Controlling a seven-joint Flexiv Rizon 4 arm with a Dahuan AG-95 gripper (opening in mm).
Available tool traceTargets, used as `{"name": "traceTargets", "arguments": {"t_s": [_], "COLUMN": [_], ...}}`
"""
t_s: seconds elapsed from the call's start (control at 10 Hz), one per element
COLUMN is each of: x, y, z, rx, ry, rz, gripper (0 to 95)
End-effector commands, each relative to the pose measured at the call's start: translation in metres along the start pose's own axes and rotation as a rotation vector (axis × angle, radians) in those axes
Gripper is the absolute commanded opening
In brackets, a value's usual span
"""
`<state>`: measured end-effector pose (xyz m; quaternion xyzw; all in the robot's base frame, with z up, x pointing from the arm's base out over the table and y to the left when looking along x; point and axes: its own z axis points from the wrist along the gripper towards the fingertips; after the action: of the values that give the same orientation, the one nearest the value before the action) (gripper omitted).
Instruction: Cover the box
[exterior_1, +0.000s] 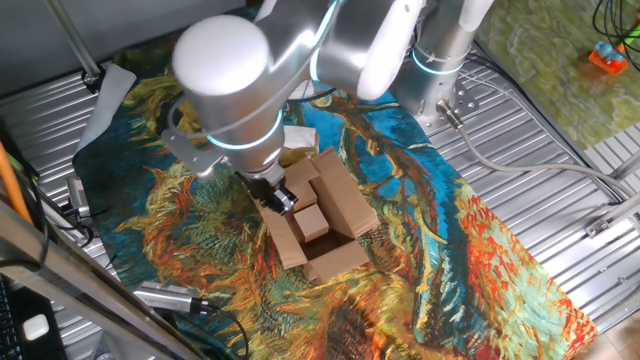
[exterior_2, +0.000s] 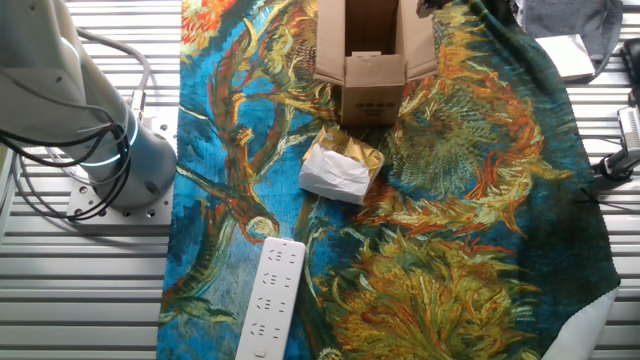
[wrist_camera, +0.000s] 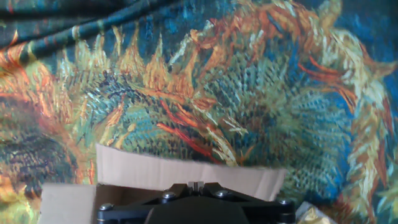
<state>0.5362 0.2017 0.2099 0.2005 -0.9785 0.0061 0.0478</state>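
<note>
Box (exterior_1: 322, 212) directly under and just in front of gripper (exterior_1: 277, 196), flaps spread open, long axis running away from it; fingers closed, holding nothing.

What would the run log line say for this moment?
task: cover the box | box: flaps open | gripper: at box's edge, closed, empty | paper packet: beside box on cloth

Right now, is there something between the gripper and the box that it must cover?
Nothing visible is in the way. The gripper is already at the open box, beside its spread flaps. The white paper packet lies apart on the cloth, not between them.
</note>
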Motion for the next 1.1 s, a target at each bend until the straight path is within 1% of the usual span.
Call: {"name": "traceTargets", "arguments": {"t_s": [0.1,0.2,0.3,0.4,0.5,0.6,0.7,0.8,1.1], "x": [0.0034,0.0034,0.0034,0.0034,0.0034,0.0034,0.0034,0.0034,0.0034], "y": [-0.0001,-0.0001,-0.0001,-0.0001,-0.0001,-0.0001,-0.0001,-0.0001,-0.0001], "z": [0.0002,0.0002,0.0002,0.0002,0.0002,0.0002,0.0002,0.0002,0.0002], "rx": [0.014,-0.003,-0.033,-0.043,-0.065,-0.068,-0.065,-0.07,-0.069], "ry": [-0.006,-0.014,-0.032,-0.04,-0.055,-0.058,-0.046,-0.048,-0.048], "rz": [-0.053,-0.061,-0.058,-0.053,-0.051,-0.061,-0.051,-0.053,-0.07], "gripper": [0.0,0.0,0.0,0.0,0.0,0.0,0.0,0.0,0.0]}}
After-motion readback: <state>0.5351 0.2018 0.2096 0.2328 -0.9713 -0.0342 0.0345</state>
